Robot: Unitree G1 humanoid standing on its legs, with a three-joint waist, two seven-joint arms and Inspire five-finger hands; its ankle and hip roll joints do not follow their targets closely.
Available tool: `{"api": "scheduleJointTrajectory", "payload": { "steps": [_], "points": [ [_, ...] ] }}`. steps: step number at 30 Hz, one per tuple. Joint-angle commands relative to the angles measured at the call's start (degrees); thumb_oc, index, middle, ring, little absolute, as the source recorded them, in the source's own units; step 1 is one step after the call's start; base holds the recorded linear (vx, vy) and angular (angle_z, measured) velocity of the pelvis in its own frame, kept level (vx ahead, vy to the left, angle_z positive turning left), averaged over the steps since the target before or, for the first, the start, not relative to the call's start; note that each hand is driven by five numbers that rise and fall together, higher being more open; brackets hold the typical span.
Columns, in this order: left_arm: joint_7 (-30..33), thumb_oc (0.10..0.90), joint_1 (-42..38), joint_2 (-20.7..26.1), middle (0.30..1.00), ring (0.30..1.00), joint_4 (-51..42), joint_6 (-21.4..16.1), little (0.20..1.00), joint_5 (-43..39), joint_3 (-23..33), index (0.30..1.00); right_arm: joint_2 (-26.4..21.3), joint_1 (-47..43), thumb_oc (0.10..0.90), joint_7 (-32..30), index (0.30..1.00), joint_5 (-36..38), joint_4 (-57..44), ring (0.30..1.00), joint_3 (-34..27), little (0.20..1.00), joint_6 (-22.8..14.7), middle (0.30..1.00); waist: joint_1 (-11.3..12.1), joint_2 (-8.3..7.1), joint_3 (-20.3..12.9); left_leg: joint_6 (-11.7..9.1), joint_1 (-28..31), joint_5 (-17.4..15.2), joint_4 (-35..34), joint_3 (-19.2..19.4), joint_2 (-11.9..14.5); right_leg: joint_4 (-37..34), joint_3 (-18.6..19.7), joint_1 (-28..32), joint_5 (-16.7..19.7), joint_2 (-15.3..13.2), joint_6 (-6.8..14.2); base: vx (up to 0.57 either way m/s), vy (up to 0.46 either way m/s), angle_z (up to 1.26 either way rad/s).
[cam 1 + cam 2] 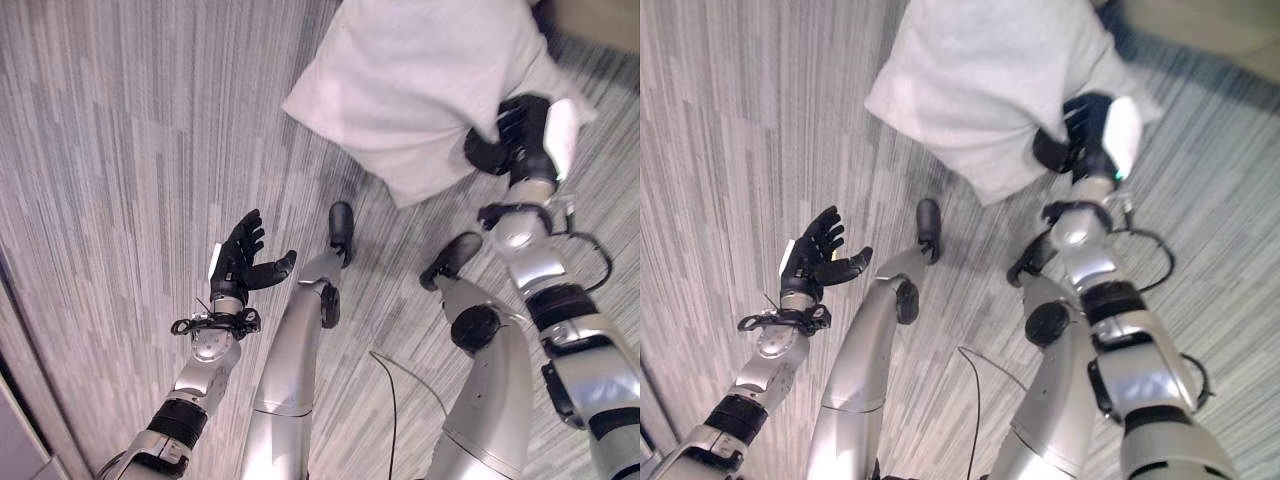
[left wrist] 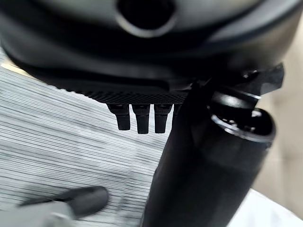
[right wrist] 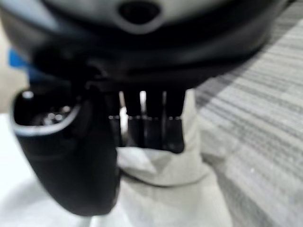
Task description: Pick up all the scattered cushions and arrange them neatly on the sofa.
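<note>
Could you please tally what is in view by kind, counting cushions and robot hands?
White cushion, gripped by the right hand: 1
Robot hands: 2, namely the left hand, open over the carpet, and the right hand
Total: 3

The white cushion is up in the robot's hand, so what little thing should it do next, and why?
Probably carry the white cushion on toward the beige edge, which may be the sofa. The right hand is curled on the cushion's corner, holding it above the grey carpet, while the left hand hangs open with nothing in it.
</note>
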Motion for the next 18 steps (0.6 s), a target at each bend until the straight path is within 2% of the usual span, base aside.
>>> {"api": "scheduleJointTrajectory", "payload": {
  "steps": [1,5,6,11,18],
  "points": [
    [1.3,0.8,4.4,0.1,0.9,0.9,-0.3,-1.6,0.9,2.3,1.5,0.9,0.3,0.4,0.4,-2.2,0.3,-4.1,-16.4,0.3,-2.6,0.3,-8.7,0.3,-2.3,-0.53,-4.1,-1.3,6.6,-3.3,-5.4,-4.8,-0.9,-8.7,0.7,10.0,2.2,4.1,7.2,-0.16,-0.044,-0.05],
    [1.3,0.8,4.4,0.0,0.9,0.9,-0.9,-1.4,0.9,2.9,1.6,0.9,1.7,6.0,0.4,0.5,0.3,-7.3,-24.1,0.3,-2.6,0.3,-8.6,0.3,-3.8,-2.18,-4.6,-2.3,18.1,-1.3,-14.3,-5.8,-0.1,-18.1,-0.4,21.5,5.0,5.3,7.9,-0.06,-0.022,-0.13],
    [0.9,0.8,5.1,0.1,0.9,0.9,-0.8,-1.2,0.9,3.1,1.6,0.9,1.9,8.1,0.4,1.5,0.3,-9.0,-25.7,0.3,-2.4,0.3,-8.5,0.3,-3.9,-2.71,-4.8,-2.7,23.0,-0.6,-18.0,-6.0,-0.2,-21.1,-0.9,25.7,5.6,5.5,8.1,-0.02,-0.019,-0.13],
    [-0.1,0.8,7.8,1.0,0.9,0.9,-0.4,-0.7,0.9,4.8,1.6,0.9,1.8,15.0,0.4,4.2,0.3,-11.2,-28.3,0.3,-2.5,0.3,-8.0,0.3,-4.5,-4.4,-6.0,-3.9,35.8,0.9,-25.5,-6.1,-0.5,-29.9,-2.7,38.3,7.8,6.6,8.9,-0.01,-0.02,-0.05],
    [-2.3,0.8,12.6,2.3,0.9,0.9,0.1,0.5,0.9,7.5,2.6,0.9,-1.7,24.7,0.4,8.8,0.3,-14.2,-34.0,0.3,-4.4,0.3,-8.1,0.3,-5.3,-7.34,-8.4,-4.9,53.5,1.9,-33.4,-5.5,0.1,-41.0,-5.4,57.6,10.0,8.8,10.1,0.08,-0.007,0.03]
  ]
}}
